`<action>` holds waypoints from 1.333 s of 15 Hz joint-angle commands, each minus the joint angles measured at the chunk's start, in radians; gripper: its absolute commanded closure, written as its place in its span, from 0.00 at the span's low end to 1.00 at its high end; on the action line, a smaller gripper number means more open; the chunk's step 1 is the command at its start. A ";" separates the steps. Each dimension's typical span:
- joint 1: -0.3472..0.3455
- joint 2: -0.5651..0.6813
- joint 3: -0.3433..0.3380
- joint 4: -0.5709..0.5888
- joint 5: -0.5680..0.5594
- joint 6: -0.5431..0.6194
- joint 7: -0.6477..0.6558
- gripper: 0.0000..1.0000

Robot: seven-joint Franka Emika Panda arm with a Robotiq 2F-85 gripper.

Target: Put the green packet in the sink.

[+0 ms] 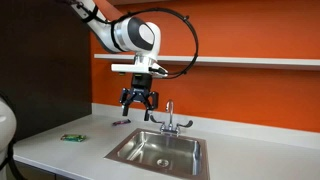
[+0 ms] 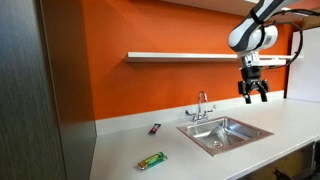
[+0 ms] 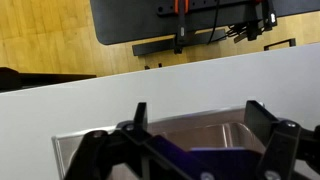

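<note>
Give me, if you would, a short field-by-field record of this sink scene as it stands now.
gripper: open, holding nothing, raised in the air near the faucet
green packet: lying flat on the counter, outside the sink, well apart from the gripper
sink: set in the counter, packet not in it
purple object: on the counter near the wall
task status: packet not yet grasped

The arm (image 1: 120, 33) reaches in from the upper corner, wrist (image 1: 146, 67) bent straight down, and the gripper (image 1: 139, 107) hangs in mid-air, jaws spread wide apart.
</note>
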 commanded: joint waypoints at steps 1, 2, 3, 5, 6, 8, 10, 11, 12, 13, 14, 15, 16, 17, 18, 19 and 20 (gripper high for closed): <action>-0.008 0.001 0.008 0.001 0.003 -0.002 -0.002 0.00; -0.006 0.006 0.009 0.005 0.003 -0.002 -0.009 0.00; -0.002 0.011 0.011 0.009 0.003 -0.001 -0.012 0.00; 0.012 0.030 0.025 0.019 -0.001 0.008 -0.016 0.00; 0.023 0.040 0.034 0.022 -0.001 0.013 -0.020 0.00; 0.052 0.066 0.059 0.031 -0.002 0.025 -0.026 0.00; 0.085 0.096 0.090 0.040 -0.002 0.039 -0.036 0.00; 0.102 0.113 0.108 0.047 -0.003 0.044 -0.036 0.00; 0.121 0.130 0.126 0.054 -0.003 0.051 -0.038 0.00; 0.136 0.146 0.142 0.062 -0.004 0.059 -0.039 0.00; 0.154 0.162 0.161 0.070 -0.002 0.070 -0.038 0.00; 0.168 0.179 0.177 0.079 -0.003 0.079 -0.038 0.00; 0.183 0.194 0.193 0.089 0.002 0.090 -0.041 0.00; 0.197 0.217 0.208 0.100 0.006 0.106 -0.045 0.00; 0.208 0.231 0.220 0.109 0.009 0.118 -0.052 0.00; 0.219 0.253 0.234 0.122 0.012 0.129 -0.055 0.00; 0.231 0.277 0.248 0.136 0.013 0.141 -0.057 0.00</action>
